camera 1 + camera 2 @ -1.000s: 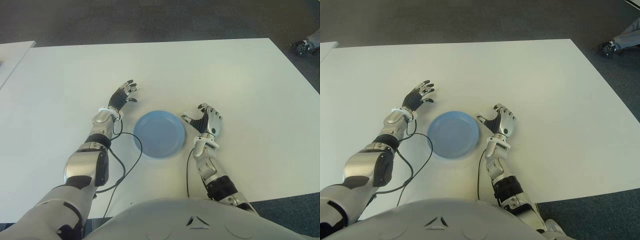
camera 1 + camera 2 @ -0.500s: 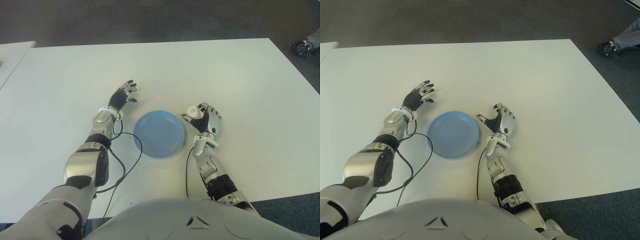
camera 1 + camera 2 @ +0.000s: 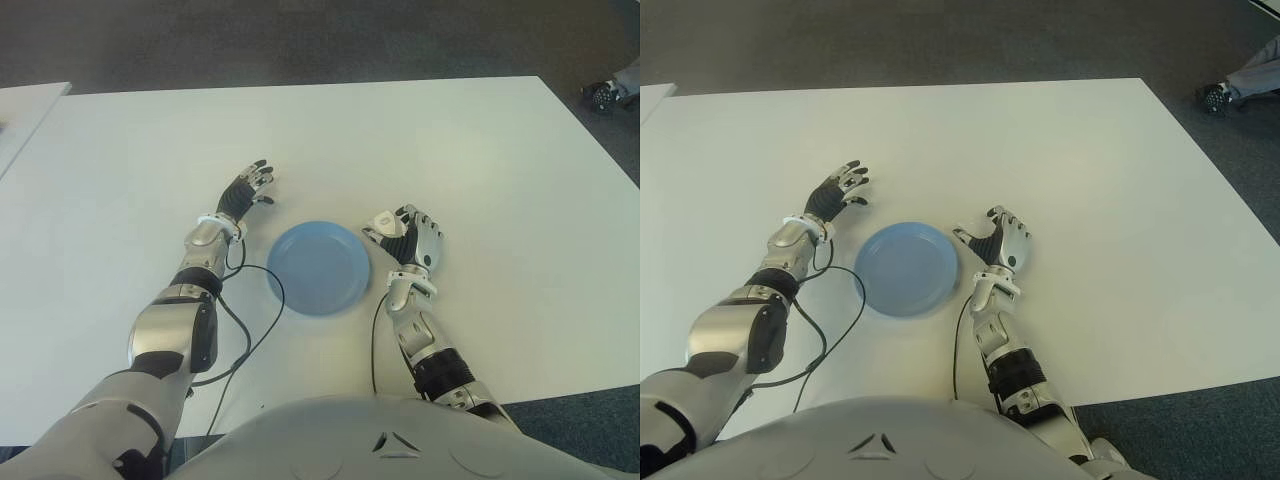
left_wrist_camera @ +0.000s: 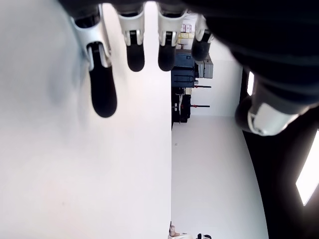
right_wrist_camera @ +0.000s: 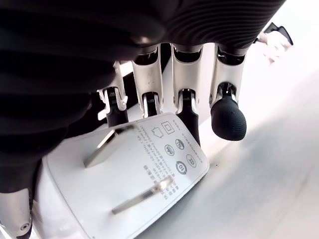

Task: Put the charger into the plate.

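While my right hand grips the charger beside the plate, loosening the fingers early could drop it on the table; my left hand is open and empty.

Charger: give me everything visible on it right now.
The charger is a white plastic block with rounded edges. Its plug face carries two flat metal prongs and small printed grey marks. The right hand grips it, with fingers curled over its top edge. In the eye views it shows as a small white piece at the hand, just right of the blue plate, not yet in it.
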You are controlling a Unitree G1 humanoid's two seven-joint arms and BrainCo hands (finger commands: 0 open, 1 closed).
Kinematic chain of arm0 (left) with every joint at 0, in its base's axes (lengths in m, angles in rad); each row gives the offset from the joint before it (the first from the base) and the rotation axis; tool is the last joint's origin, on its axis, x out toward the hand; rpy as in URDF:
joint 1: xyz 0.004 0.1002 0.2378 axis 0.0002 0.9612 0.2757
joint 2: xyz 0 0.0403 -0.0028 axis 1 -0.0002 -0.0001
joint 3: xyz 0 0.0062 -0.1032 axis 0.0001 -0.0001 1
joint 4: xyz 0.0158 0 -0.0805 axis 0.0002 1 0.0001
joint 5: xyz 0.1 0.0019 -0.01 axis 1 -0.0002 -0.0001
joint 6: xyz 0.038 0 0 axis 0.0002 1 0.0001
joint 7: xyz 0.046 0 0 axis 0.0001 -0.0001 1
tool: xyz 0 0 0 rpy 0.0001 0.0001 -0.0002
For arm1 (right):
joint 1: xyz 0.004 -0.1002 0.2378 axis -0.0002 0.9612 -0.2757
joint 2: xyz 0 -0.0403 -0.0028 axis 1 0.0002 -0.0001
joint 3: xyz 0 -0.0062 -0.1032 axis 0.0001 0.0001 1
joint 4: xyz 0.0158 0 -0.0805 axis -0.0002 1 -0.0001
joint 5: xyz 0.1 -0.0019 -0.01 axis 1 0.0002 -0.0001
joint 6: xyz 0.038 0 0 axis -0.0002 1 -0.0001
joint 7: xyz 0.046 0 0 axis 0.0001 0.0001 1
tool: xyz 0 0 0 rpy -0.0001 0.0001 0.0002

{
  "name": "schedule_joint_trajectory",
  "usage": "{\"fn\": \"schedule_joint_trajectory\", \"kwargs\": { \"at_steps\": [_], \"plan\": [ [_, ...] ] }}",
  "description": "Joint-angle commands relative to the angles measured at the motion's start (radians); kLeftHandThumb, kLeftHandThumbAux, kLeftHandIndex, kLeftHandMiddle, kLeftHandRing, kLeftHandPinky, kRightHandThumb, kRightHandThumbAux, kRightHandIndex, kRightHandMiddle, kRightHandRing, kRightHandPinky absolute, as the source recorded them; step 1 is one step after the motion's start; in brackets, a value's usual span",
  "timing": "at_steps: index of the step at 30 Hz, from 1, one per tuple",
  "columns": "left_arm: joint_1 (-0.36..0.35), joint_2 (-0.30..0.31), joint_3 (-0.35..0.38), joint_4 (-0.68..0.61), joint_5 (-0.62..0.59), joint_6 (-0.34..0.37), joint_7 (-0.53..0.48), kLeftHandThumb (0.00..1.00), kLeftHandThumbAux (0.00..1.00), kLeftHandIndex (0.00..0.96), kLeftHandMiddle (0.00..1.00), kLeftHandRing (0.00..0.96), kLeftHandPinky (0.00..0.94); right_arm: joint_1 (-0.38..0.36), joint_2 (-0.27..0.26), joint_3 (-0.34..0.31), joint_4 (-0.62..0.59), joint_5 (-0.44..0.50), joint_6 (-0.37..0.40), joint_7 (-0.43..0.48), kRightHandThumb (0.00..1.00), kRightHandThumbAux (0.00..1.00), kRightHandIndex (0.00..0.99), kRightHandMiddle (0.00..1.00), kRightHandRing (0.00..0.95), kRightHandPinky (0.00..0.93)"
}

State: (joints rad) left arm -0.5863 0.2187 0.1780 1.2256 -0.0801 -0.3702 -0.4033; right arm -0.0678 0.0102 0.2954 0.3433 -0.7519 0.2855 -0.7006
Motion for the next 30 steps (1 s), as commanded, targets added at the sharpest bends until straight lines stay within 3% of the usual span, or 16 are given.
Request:
{"fn": "schedule_joint_trajectory", "kwargs": {
  "at_steps": [1,7,16,30],
  "plan": [
    [0.031,-0.01,-0.005,0.021,0.007,0.032,-0.001,0.0,0.484,0.029,0.111,0.116,0.136,0.062,0.001,0.005,0.085,0.035,0.021,0.034,0.857,0.676,0.4,0.536,0.805,0.775],
    [0.029,-0.012,-0.007,0.024,0.01,0.033,0.003,0.0,0.482,0.03,0.114,0.117,0.136,0.057,-0.01,0.006,0.025,0.023,0.037,0.054,0.856,0.677,0.398,0.536,0.812,0.783],
    [0.028,-0.015,-0.011,0.029,0.015,0.028,0.008,0.0,0.483,0.037,0.122,0.127,0.146,0.091,-0.029,0.027,-0.317,-0.051,0.141,0.184,0.855,0.679,0.395,0.535,0.824,0.803],
    [0.023,-0.022,-0.012,0.037,0.018,0.031,0.021,0.0,0.494,0.037,0.118,0.125,0.138,0.062,-0.031,0.09,-0.468,-0.167,0.154,0.245,0.855,0.678,0.399,0.537,0.848,0.82]
  ]
}}
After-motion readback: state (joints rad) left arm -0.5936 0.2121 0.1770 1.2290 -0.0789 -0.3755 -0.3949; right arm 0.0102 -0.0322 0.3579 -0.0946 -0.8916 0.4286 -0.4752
